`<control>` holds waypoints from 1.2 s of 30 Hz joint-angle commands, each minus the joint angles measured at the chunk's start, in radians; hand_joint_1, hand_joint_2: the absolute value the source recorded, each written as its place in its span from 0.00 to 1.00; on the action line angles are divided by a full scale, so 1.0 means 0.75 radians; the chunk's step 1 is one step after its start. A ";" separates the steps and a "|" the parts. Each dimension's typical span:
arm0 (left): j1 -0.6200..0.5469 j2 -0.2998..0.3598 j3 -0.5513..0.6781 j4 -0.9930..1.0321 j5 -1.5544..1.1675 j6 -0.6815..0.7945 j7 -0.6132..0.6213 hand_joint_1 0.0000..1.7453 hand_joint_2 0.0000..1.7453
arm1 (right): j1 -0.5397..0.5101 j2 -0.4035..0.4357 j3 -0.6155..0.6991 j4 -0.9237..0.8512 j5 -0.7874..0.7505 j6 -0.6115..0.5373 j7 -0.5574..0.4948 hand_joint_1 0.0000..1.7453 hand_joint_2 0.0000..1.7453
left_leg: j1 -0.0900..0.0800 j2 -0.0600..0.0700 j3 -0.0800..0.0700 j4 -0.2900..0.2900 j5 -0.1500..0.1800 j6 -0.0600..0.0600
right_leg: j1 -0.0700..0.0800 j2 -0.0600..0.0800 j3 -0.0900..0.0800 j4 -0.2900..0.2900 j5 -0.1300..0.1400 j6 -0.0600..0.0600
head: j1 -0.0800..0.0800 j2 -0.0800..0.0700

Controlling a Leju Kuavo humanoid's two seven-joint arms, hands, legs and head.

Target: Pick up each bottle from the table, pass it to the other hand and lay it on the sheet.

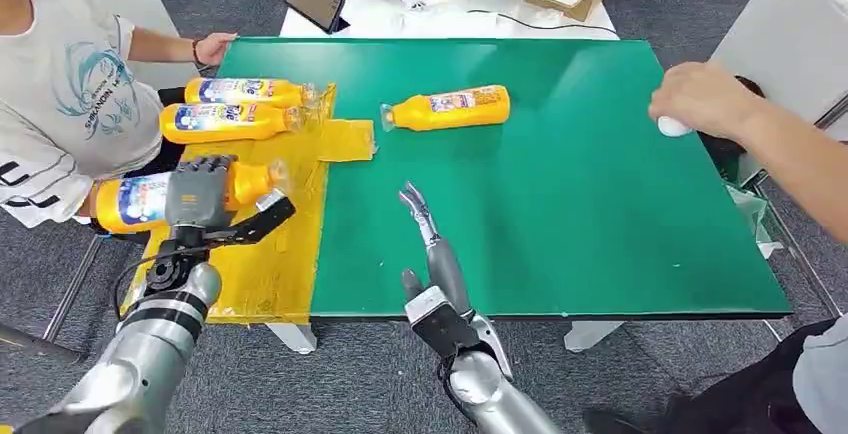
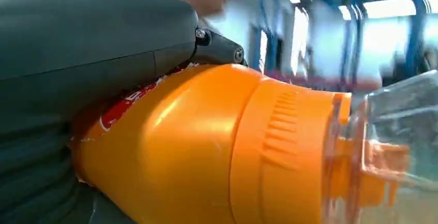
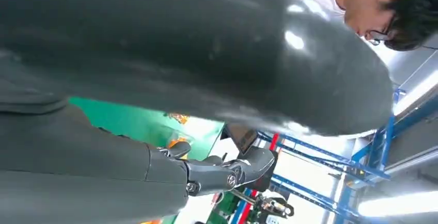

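- Left arm: silver, enters the head view from the lower left and reaches forward over the left end of the table, above the yellow sheet.
- Left hand: dark grey, back of hand facing up, fingers wrapped over the held bottle; thumb hidden in the head view. In the left wrist view the grey cover and thumb press on the orange body of this bottle.
- Right arm: silver, rises from the bottom centre, forearm angled up and slightly left over the table's near edge.
- Right hand: holds nothing, fingers extended forward and close together, thumb apart at its base.
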 commanded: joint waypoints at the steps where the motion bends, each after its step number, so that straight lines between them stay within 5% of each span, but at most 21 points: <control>1: -0.145 0.063 -0.146 0.400 0.068 -0.254 -0.009 1.00 1.00 | 0.018 -0.012 -0.052 -0.017 0.000 0.013 0.018 0.00 0.00 | 0.000 -0.001 0.004 0.000 -0.002 -0.001 | 0.001 -0.001 0.005 -0.001 -0.002 -0.001 | 0.000 0.000; 8: -0.129 0.054 -0.091 0.403 0.190 -0.441 -0.032 1.00 1.00 | 0.024 -0.011 -0.051 0.003 0.026 0.039 0.039 0.00 0.00 | 0.001 -0.001 0.003 0.000 -0.002 -0.001 | 0.001 -0.001 0.004 0.000 -0.002 -0.002 | 0.000 0.000; 9: -0.125 0.050 -0.071 0.399 0.225 -0.457 -0.031 0.86 1.00 | 0.024 -0.010 -0.050 0.009 0.030 0.044 0.042 0.00 0.00 | 0.000 -0.001 0.002 0.000 -0.001 -0.001 | 0.001 0.000 0.003 -0.001 -0.001 -0.002 | 0.000 0.000; 10: -0.125 0.050 -0.071 0.399 0.225 -0.457 -0.031 0.86 1.00 | 0.024 -0.010 -0.050 0.009 0.030 0.044 0.042 0.00 0.00 | 0.000 -0.001 0.002 -0.001 -0.001 -0.001 | 0.000 0.000 0.003 -0.001 -0.001 -0.002 | 0.000 0.000; 11: -0.125 0.039 -0.029 0.399 0.285 -0.487 -0.048 0.00 1.00 | 0.026 -0.010 -0.051 0.011 0.033 0.046 0.044 0.00 0.00 | 0.000 0.000 0.004 -0.001 -0.002 -0.001 | 0.001 0.001 0.004 -0.001 -0.002 -0.002 | 0.000 0.000; 12: -0.122 0.031 -0.015 0.388 0.334 -0.493 -0.064 0.00 0.00 | 0.030 -0.010 -0.055 0.009 0.035 0.051 0.047 0.00 0.00 | 0.000 0.000 0.003 0.000 -0.002 -0.001 | 0.001 0.001 0.003 -0.001 -0.001 -0.001 | -0.001 -0.001; 22: -0.146 0.002 0.058 0.379 0.525 -0.652 -0.140 0.00 0.00 | 0.031 -0.011 -0.062 0.021 0.045 0.060 0.055 0.00 0.00 | -0.001 -0.002 0.005 -0.001 -0.001 0.000 | 0.000 -0.001 0.006 -0.001 -0.002 -0.001 | -0.001 0.000; 31: -0.163 -0.028 0.147 0.325 0.895 -1.007 -0.331 0.00 0.00 | 0.004 -0.010 -0.076 0.088 0.039 0.079 0.067 0.00 0.00 | 0.000 -0.002 0.005 -0.001 -0.001 -0.001 | 0.000 0.000 0.007 -0.001 -0.001 -0.002 | 0.000 0.000; 35: -0.119 -0.092 0.196 0.193 1.115 -0.703 -0.443 0.00 0.00 | 0.013 -0.006 -0.082 0.092 0.040 0.080 0.066 0.00 0.00 | 0.000 -0.003 0.007 -0.001 -0.002 -0.001 | 0.001 -0.001 0.009 -0.002 -0.002 -0.002 | 0.000 0.000; 36: -0.082 -0.144 0.242 0.092 1.247 -0.407 -0.567 0.00 0.00 | 0.023 -0.003 -0.082 0.085 0.045 0.068 0.072 0.00 0.00 | 0.000 -0.003 0.005 -0.001 -0.001 0.000 | 0.000 -0.002 0.007 -0.001 -0.001 -0.001 | 0.000 0.000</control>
